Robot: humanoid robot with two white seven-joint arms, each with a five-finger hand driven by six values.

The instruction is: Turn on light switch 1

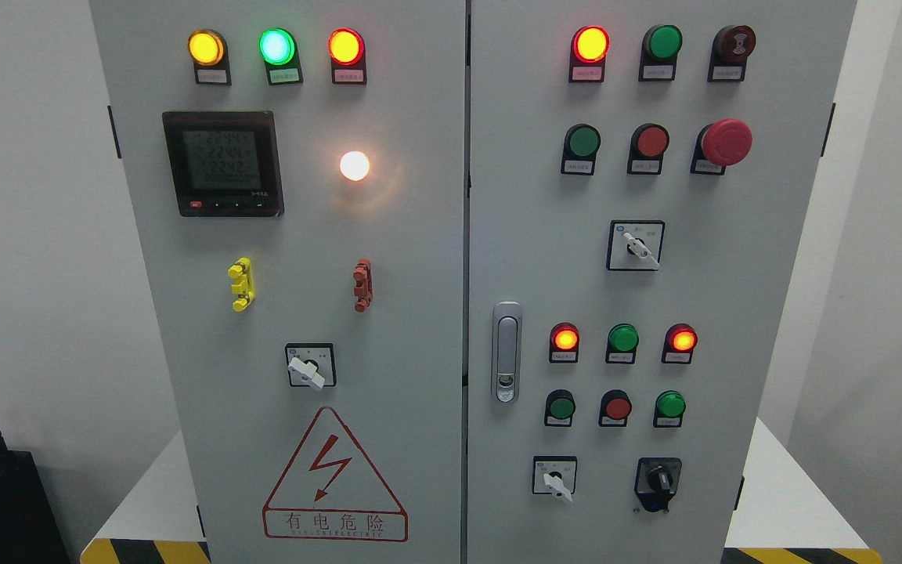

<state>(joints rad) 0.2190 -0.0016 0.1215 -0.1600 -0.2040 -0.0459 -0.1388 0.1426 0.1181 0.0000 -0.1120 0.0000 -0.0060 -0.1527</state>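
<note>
A grey electrical cabinet with two doors filled the head view, standing on a white desk edged with yellow and black hazard stripes. Neither robot hand showed anywhere, so I could not tell whether their fingers were spread or curled.

On the left door, three lamps glowed across the top: yellow lamp, green lamp and red lamp. Below them sat a digital meter with a lit screen, and to its right a white light shone brightly. Lower down were a yellow clip and a red clip, then a rotary switch with a white knob, and beneath it a red triangular warning sign with a lightning bolt.

On the right door, a row of lamps ran along the top, with push buttons and a large red emergency stop button under them. A second white selector switch sat mid-door, a silver door handle near the seam. Further down were more lamps and buttons, a small white selector, and a black key switch. The labels were too small to read, so which control was light switch 1 I could not tell.
</note>
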